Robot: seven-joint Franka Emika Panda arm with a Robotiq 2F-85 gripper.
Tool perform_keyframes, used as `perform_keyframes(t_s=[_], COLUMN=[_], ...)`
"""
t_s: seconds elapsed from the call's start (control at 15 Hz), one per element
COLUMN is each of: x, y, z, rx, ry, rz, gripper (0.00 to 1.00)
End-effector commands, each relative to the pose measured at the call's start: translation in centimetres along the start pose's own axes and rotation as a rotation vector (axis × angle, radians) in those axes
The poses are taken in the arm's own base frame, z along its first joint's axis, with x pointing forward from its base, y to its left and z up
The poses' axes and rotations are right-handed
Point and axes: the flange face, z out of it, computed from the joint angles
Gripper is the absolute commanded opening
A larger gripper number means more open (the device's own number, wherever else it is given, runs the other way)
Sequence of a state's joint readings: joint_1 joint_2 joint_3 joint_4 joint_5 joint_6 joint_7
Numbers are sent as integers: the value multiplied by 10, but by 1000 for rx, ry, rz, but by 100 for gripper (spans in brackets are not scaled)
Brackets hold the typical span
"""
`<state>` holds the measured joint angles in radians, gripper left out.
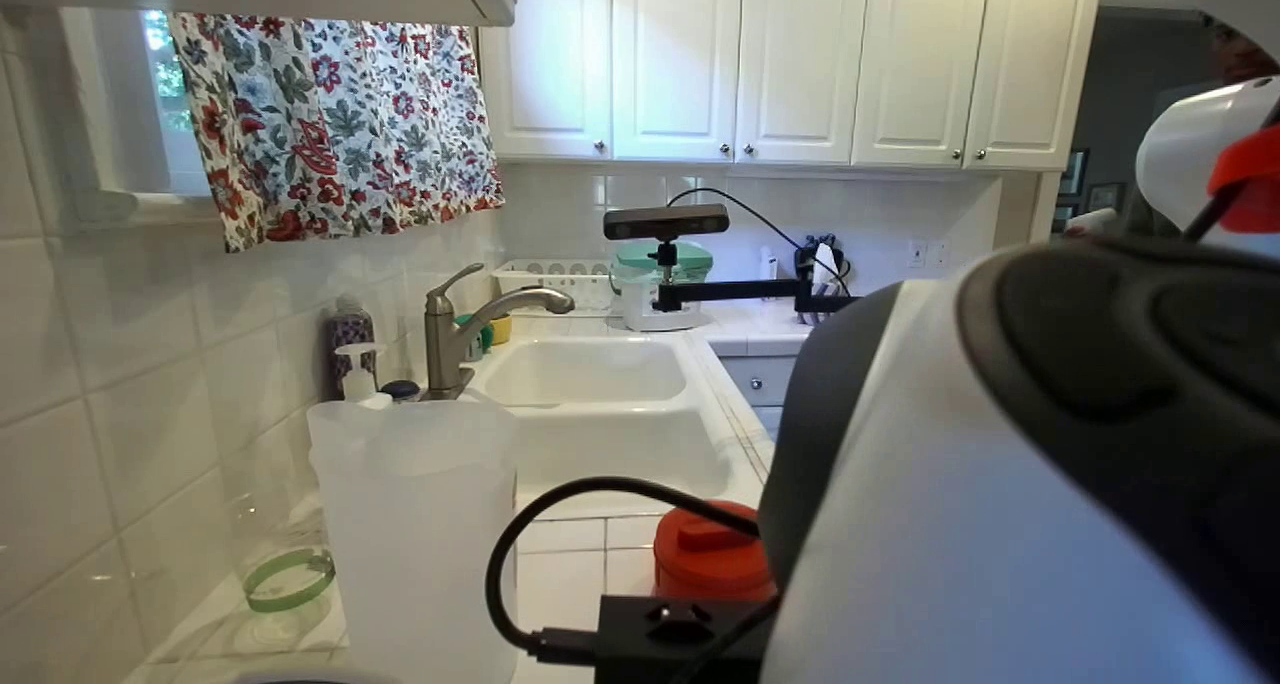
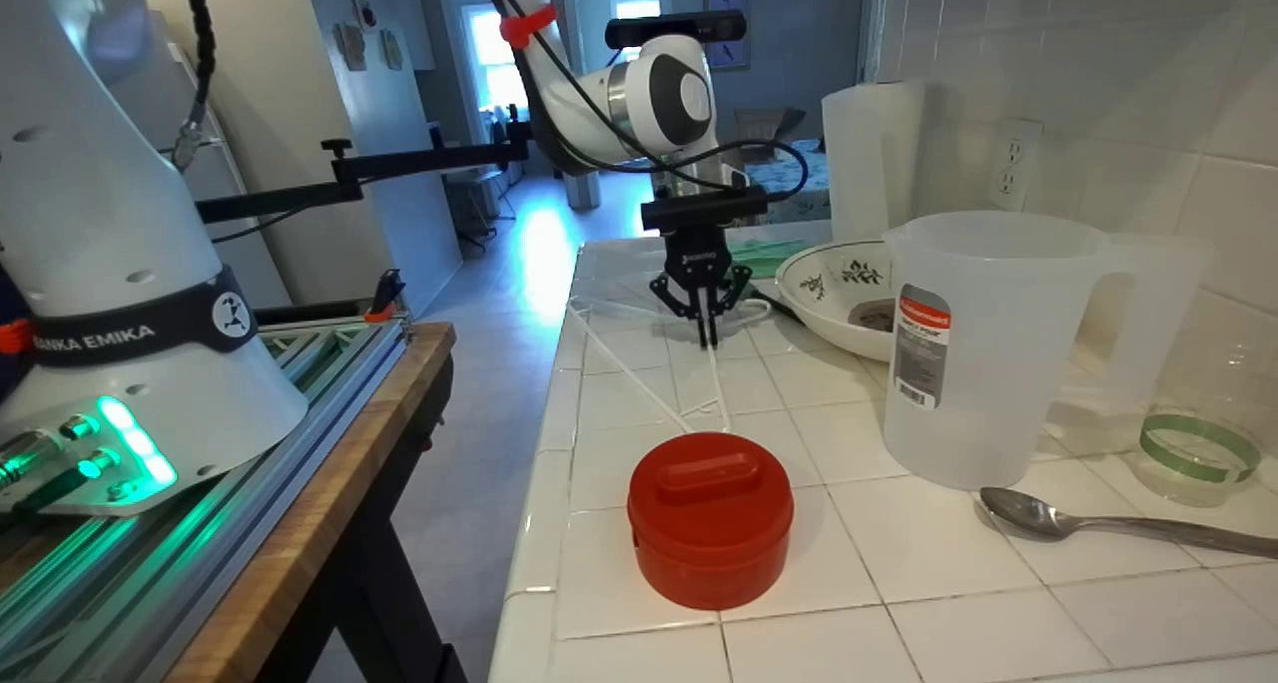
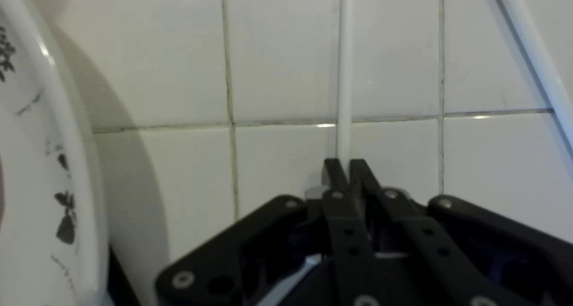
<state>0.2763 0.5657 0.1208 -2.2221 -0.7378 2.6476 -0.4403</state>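
Between the tips of the gripper (image 3: pixel 344 166), a white rod (image 3: pixel 345 75)

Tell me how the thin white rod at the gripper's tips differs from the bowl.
The white rod is thin and looks straight in the wrist view; the bowl is broad and curved. The rod is plain; the bowl carries dark leafy designs. The rod appears pinched by the gripper; the bowl stands apart from it. Both are mainly white.
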Motion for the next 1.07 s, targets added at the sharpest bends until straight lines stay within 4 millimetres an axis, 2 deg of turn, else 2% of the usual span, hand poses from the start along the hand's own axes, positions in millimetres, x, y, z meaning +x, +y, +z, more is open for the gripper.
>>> perform_keyframes(t_s=[0.0, 0.4, 1.0], x=[1, -2, -27], y=[-12, -31, -52], z=[-22, -34, -57], rx=[-39, -49, -93], ry=[2, -5, -61], rz=[11, 38, 137], gripper=[2, 2, 2])
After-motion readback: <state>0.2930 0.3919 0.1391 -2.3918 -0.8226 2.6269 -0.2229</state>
